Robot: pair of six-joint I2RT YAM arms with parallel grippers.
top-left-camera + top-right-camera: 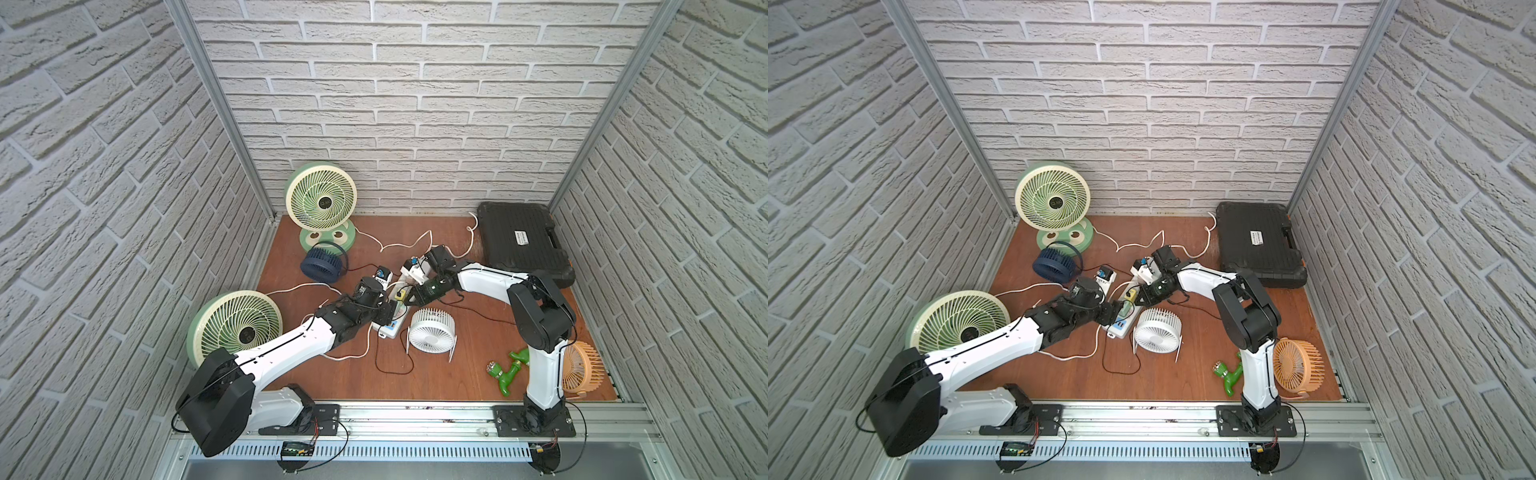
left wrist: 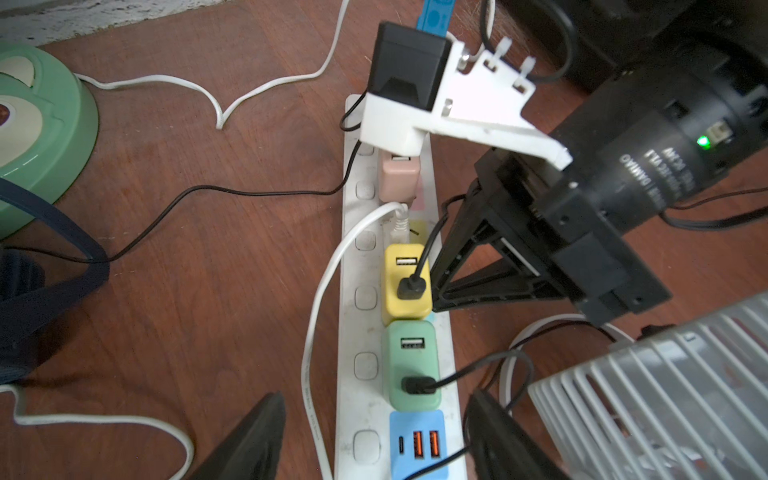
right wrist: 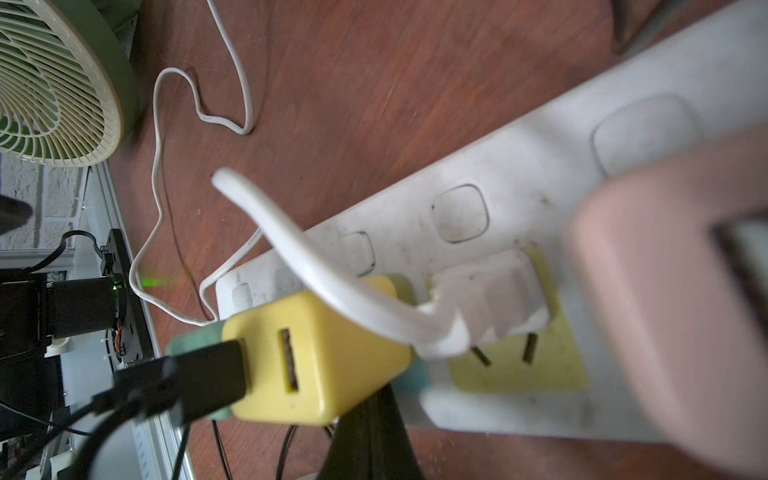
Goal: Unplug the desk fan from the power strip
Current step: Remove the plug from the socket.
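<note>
Nearest your left wrist camera, the black fingers [image 2: 249,449] of the left jaws are standing wide apart, straddling the blue end of the power strip [image 2: 365,299] without touching it, so they are gripping nothing. In a top view the strip [image 1: 390,330] is lying near the centre of the bench [image 1: 457,374], running roughly from 7 to 1 o'clock, with the white fan [image 1: 431,337] just beside it at 3 o'clock. The right jaws are reaching in from 3 o'clock, closed, their fingers [image 2: 519,286] sitting against the yellow adapter [image 2: 405,282]. The white plug [image 3: 490,299] is leaning in the yellow socket with no prongs showing. You are likely risking a lifted strip if the pull starts before the left jaws are pinning it. The white cord [image 2: 328,291] is running inside the left fingers and could get pinched. A sideways tug could bend the prongs or knock the yellow adapter loose.
</note>
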